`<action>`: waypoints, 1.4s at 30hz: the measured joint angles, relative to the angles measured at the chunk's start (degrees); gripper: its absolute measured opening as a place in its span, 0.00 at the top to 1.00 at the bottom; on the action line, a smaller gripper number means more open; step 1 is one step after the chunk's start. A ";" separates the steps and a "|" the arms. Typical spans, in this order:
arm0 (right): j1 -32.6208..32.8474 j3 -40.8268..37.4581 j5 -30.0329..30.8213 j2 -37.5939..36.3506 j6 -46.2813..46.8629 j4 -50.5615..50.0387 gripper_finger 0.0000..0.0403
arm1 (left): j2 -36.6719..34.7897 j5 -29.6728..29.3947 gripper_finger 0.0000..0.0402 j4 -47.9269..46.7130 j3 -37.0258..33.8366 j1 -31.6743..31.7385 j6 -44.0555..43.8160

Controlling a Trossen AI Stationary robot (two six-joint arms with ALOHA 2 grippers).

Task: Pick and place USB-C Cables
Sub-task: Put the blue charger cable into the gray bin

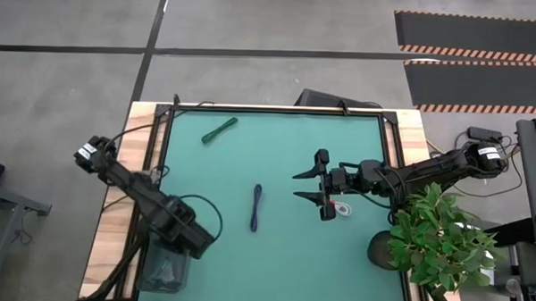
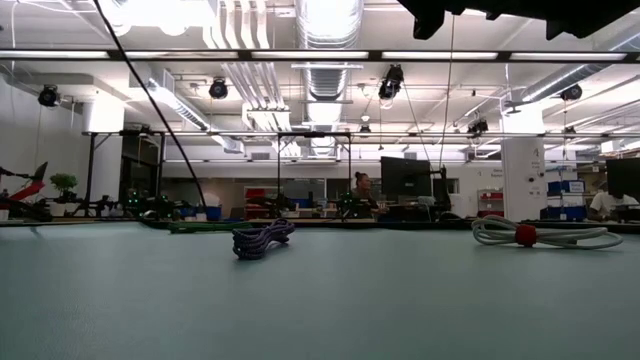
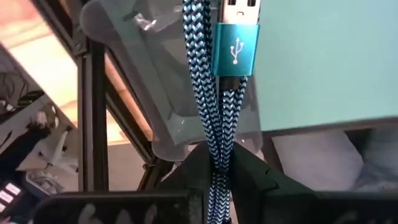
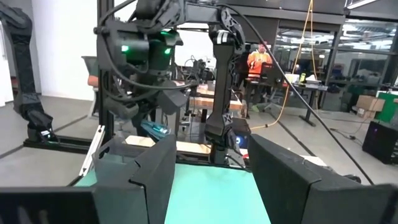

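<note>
Clamped in our left gripper (image 3: 219, 180), a teal cable (image 3: 211, 93) hangs above the bin (image 1: 165, 270) at lower left. Our right gripper (image 1: 323, 184) gapes mid-frame; releasing off-centre could drop it outside

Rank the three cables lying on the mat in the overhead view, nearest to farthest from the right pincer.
Measured from the right pincer, which hangs open over the mat:
1. White cable with the red tie, just beside that pincer, toward the plant side.
2. Purple cable, at the mat's middle.
3. Green cable, at the far left corner of the mat.
</note>
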 joint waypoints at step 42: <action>0.00 0.00 -0.02 0.00 -0.02 -0.77 0.52 | 6.36 1.14 0.94 7.85 -13.56 -10.01 -10.62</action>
